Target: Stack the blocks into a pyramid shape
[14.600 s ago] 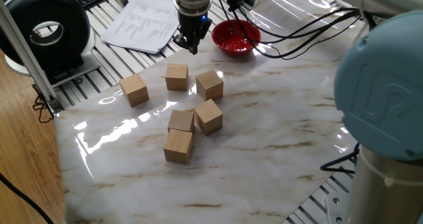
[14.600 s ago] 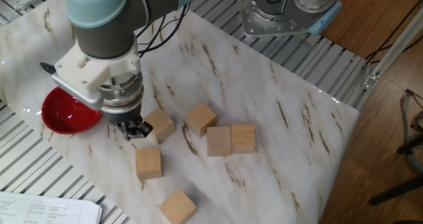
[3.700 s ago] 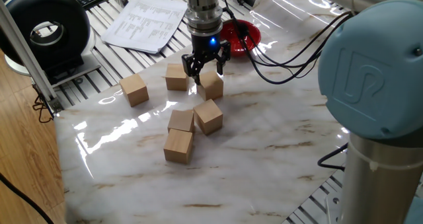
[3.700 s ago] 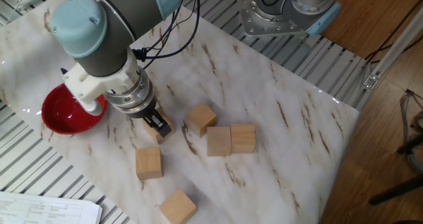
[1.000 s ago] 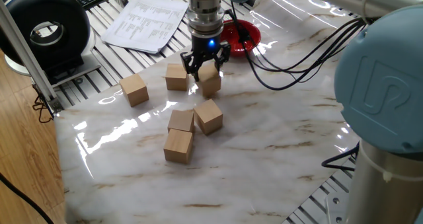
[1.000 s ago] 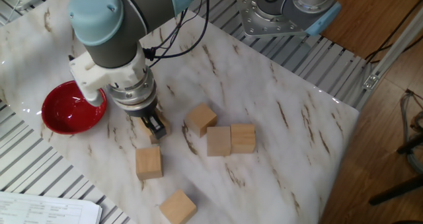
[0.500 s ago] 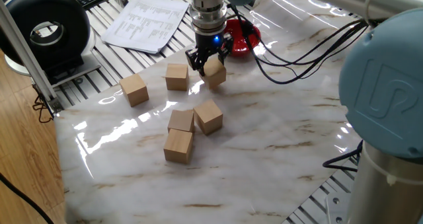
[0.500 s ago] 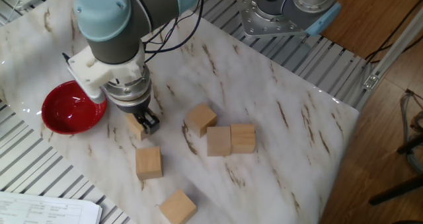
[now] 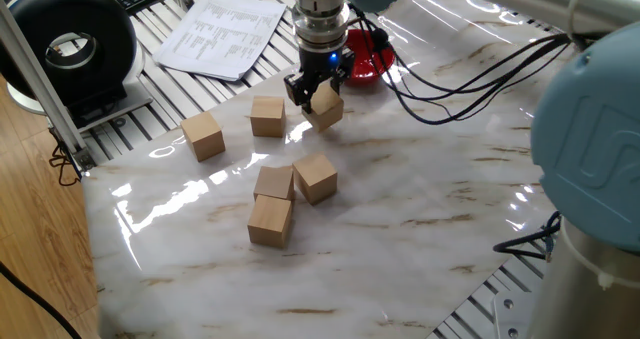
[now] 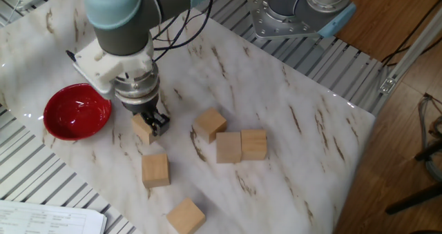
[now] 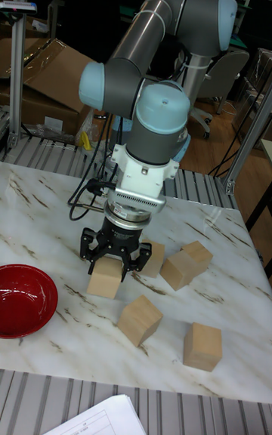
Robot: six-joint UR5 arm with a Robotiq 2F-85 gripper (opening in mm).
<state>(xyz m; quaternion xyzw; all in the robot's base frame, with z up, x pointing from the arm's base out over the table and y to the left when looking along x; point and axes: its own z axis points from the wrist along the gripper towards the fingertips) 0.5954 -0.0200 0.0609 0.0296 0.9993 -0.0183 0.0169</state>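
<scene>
Marble tabletop with broad bare surface on its right half in one fixed view; its near edge gives way to slatted metal rails. Behind me lie the red bowl and a sheet of paper, both at the far edge. My gripper has its jaws clamped on one block, which hangs tilted, apparently just clear of the surface. Another block sits just beside it to the left, and a third lies farther left, near the table's edge. Three more cluster near the table's middle, nearly touching one another.
</scene>
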